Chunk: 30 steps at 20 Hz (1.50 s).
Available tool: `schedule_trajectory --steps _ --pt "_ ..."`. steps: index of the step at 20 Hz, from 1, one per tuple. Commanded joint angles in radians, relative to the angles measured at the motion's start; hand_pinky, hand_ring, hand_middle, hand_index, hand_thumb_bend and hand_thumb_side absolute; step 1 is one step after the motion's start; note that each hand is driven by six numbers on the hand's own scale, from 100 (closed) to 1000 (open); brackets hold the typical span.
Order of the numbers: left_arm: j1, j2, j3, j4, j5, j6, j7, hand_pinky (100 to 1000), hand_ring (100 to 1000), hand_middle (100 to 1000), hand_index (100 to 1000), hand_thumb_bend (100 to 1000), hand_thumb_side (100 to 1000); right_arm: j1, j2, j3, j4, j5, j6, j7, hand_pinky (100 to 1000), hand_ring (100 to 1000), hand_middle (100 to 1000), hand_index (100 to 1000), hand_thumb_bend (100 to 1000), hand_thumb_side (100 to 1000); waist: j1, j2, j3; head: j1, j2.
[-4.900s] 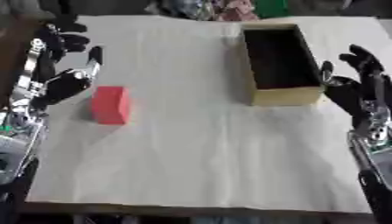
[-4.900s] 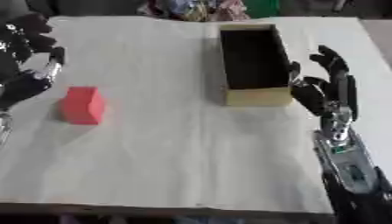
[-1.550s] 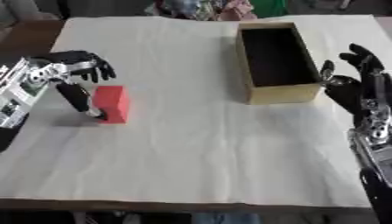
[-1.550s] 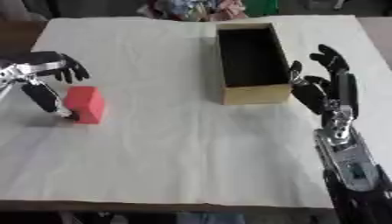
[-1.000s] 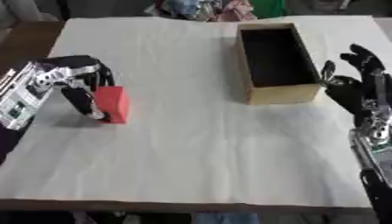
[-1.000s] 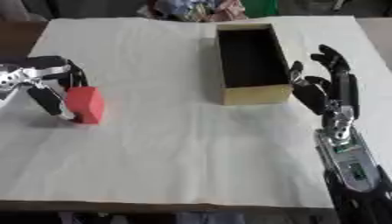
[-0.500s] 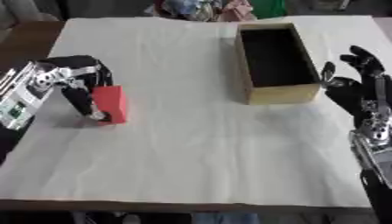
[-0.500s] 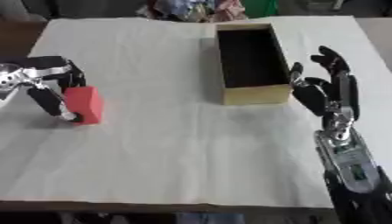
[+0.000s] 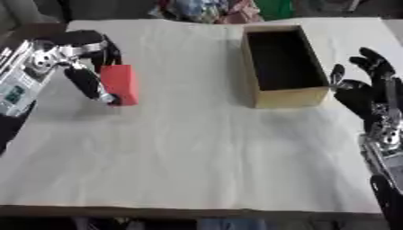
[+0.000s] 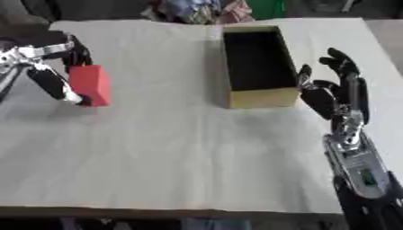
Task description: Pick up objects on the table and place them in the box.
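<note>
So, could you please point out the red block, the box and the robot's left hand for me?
red block (image 9: 120,83): left eye view, its front face.
box (image 9: 289,97): left eye view, its near outer wall.
left hand (image 9: 83,80): left eye view, its thumb beside the block.

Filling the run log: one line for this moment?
left robot hand: closing on red block | right robot hand: open, idle | box: empty

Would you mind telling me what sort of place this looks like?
Probably a robot test bench: a table under plain white covering, holding only a red block and an open cardboard box, with clutter behind.
</note>
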Motion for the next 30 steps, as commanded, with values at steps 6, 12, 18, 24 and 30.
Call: schedule_trajectory --steps 6,12,18,24,30 --pt "-0.145 -0.132 -0.025 0.061 -0.055 -0.012 0.069 632 468 287 488 431 183 -0.011 -0.007 0.012 -0.011 0.000 -0.001 0.015 677 947 739 878 182 100 -0.005 -0.024 -0.009 0.012 0.006" --pt "-0.225 -0.268 -0.025 0.150 -0.128 -0.019 0.153 631 469 287 492 441 169 -0.019 -0.001 0.027 -0.012 0.000 0.003 0.031 677 947 739 878 180 100 -0.005 -0.024 -0.043 0.033 0.002" --pt "-0.269 -0.382 0.005 0.206 -0.220 -0.014 0.248 639 481 315 520 447 145 -0.037 0.004 0.050 -0.014 0.000 0.006 0.054 677 947 739 878 177 100 0.004 -0.012 -0.091 0.061 -0.015" --pt "-0.276 -0.479 0.034 0.260 -0.292 -0.059 0.351 665 533 436 624 489 120 -0.054 0.010 0.066 -0.016 -0.001 0.007 0.073 676 947 739 878 173 100 0.008 -0.001 -0.132 0.085 -0.035" --pt "-0.249 -0.534 0.025 0.365 -0.297 -0.113 0.463 702 657 633 748 539 134 -0.056 0.016 0.069 -0.019 -0.005 0.005 0.075 676 947 739 877 169 100 0.007 0.009 -0.148 0.087 -0.043"
